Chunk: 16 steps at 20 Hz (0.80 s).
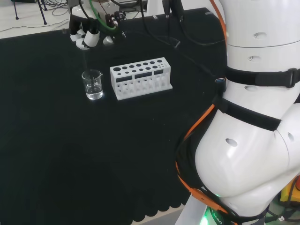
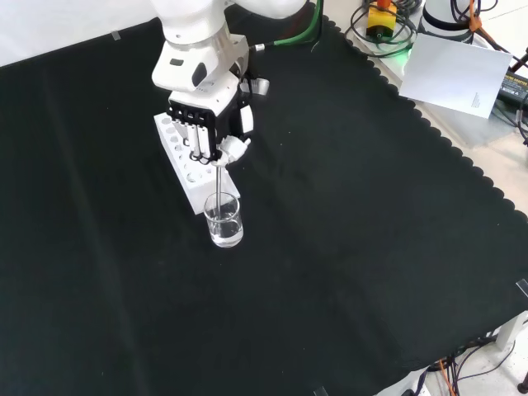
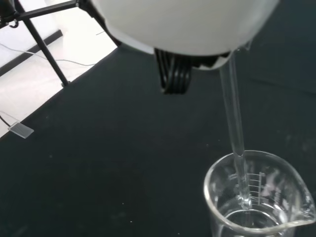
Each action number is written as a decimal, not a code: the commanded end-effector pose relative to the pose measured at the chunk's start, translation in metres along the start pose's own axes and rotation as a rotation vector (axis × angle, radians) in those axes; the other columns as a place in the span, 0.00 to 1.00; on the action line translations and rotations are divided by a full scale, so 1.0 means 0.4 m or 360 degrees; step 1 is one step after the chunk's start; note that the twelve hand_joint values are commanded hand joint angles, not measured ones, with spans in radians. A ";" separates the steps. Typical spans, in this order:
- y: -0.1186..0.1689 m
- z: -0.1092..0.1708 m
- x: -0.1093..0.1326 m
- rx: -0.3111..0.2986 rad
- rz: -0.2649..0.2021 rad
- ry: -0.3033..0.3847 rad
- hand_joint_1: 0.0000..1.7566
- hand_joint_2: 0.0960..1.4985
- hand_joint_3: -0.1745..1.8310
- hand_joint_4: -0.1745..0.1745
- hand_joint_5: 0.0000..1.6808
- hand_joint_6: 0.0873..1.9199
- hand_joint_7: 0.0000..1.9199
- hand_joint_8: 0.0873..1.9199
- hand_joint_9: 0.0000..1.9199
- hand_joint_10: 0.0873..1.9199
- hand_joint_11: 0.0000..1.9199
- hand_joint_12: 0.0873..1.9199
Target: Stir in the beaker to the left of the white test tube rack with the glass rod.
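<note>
Hand (image 2: 210,124) hangs above beaker (image 2: 223,221), fingers (image 2: 198,142) curled round glass rod (image 2: 218,180). Beaker stands on bench just beside white rack (image 1: 141,78). Rod tip already in water. Stirring likely under way, not done.

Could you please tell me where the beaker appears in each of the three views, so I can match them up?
Head view: beaker at left of centre, just left of the white test tube rack.
Front view: beaker near the centre, just below the rack's near end.
Wrist view: beaker close up, the glass rod dipping into it.
Shared landmark: the glass rod.
</note>
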State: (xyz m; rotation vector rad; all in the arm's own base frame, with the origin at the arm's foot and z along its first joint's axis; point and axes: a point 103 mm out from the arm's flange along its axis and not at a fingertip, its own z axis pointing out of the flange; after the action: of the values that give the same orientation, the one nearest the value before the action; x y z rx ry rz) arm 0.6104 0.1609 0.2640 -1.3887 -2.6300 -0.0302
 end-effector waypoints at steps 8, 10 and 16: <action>-0.085 -0.011 -0.042 0.0025 0.0055 -0.0035 0.75 0.26 0.63 0.00 0.76 0.33 0.63 0.63 0.86 0.51 0.89 0.41; -0.079 -0.005 -0.027 0.0038 0.0058 -0.0034 0.75 0.26 0.63 0.00 0.76 0.33 0.63 0.63 0.86 0.51 0.89 0.41; -0.031 0.025 0.024 0.0061 -0.0018 0.0006 0.75 0.26 0.63 0.00 0.76 0.33 0.63 0.63 0.86 0.51 0.89 0.41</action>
State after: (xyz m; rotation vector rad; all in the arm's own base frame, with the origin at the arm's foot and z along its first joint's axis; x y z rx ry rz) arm 0.5912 0.1414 0.2634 -1.4128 -2.6165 0.0174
